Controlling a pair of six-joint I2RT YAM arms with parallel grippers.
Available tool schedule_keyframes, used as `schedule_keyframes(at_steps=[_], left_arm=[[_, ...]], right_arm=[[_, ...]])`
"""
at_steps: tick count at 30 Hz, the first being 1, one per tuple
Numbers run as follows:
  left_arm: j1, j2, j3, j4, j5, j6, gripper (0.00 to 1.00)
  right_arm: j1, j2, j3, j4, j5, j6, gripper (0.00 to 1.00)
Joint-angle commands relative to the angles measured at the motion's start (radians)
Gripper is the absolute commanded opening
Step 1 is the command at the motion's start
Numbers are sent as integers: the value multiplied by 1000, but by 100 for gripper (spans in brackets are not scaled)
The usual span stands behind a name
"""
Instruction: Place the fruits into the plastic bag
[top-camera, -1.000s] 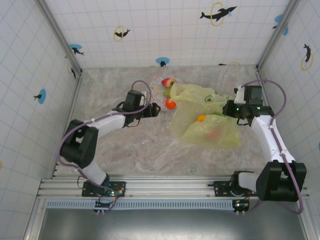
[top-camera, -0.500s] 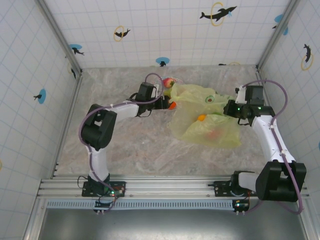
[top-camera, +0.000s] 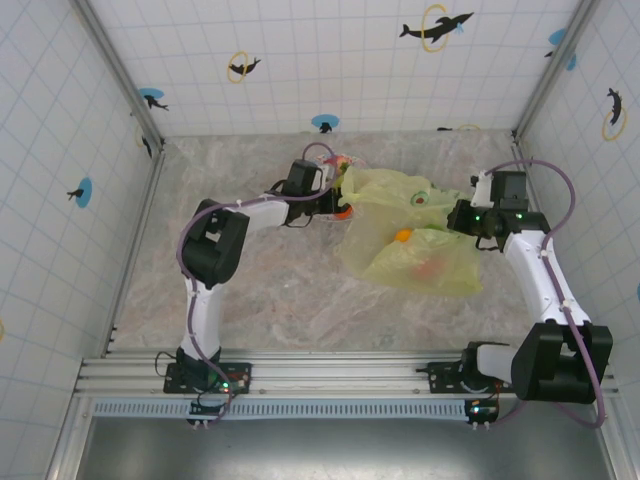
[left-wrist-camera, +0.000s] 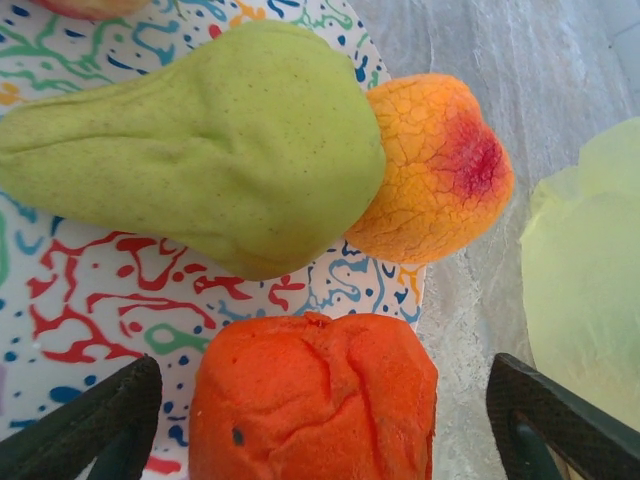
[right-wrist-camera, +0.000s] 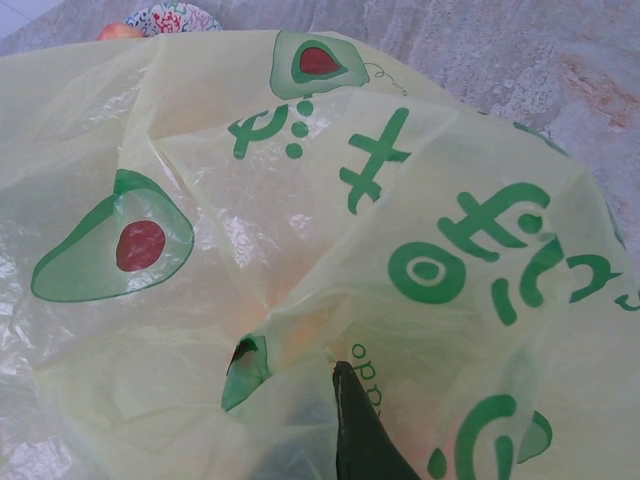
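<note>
in the top view the left arm reaches far across the marbled table. its left gripper is at the near edge of the plate, just left of the plastic bag. in the left wrist view the 2 dark fingers stand wide apart, released, 1 on each side of an orange-red fruit. as far as we see, neither finger touches it. this fruit lies on the white plate with coloured squiggles, close to its rim. just beyond it lie a green pear and a peach-orange fruit with a red blush. these 2 touch each other, and the peach-orange one sits at the rim of the plate.

the bag lies crumpled on the table, right of the plate. through the yellow-green plastic we see a small orange fruit and, nearer to us, a reddish fruit. the right gripper is at the right side of the bag. in the right wrist view 1 dark finger rises from the bottom edge, and the plastic is gathered around its tip. this gripper is clenched on the plastic. at the far left corner of that view there is a red fruit beside the plate.
</note>
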Motion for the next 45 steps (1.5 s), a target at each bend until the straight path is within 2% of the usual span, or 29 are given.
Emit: schedule_keyframes(at_steps=[1, 9, 15, 20, 25, 28, 31, 35, 40, 45], left_arm=[[-5, 28, 40, -23, 34, 6, 81], [-5, 14, 42, -57, -3, 17, 62], [-4, -87, -30, -45, -50, 33, 50], [-6, -239, -146, -27, -116, 36, 48], [-6, -451, -254, -87, -313, -4, 47], [-17, -620, -338, -52, -361, -36, 45], [-75, -774, -404, 33, -389, -24, 43], [-204, -866, -398, 90, -382, 62, 42], [-377, -822, -339, 112, -275, 205, 43], [-425, -673, -258, 29, -207, 274, 41]], right_arm=[[-9, 2, 0, 5, -5, -9, 0], [-12, -3, -15, 10, -6, -9, 0], [-12, -4, -16, 11, -10, -7, 0], [-12, -5, -15, 12, -12, -6, 0], [-12, -7, -10, 12, -13, -4, 0], [-11, -9, -6, 16, -17, 0, 0], [-12, -10, -6, 25, -21, 8, 0], [-7, -9, -6, 31, -29, 15, 0], [-1, -14, -2, 26, -27, 19, 0], [0, -23, 2, 21, -29, 17, 0]])
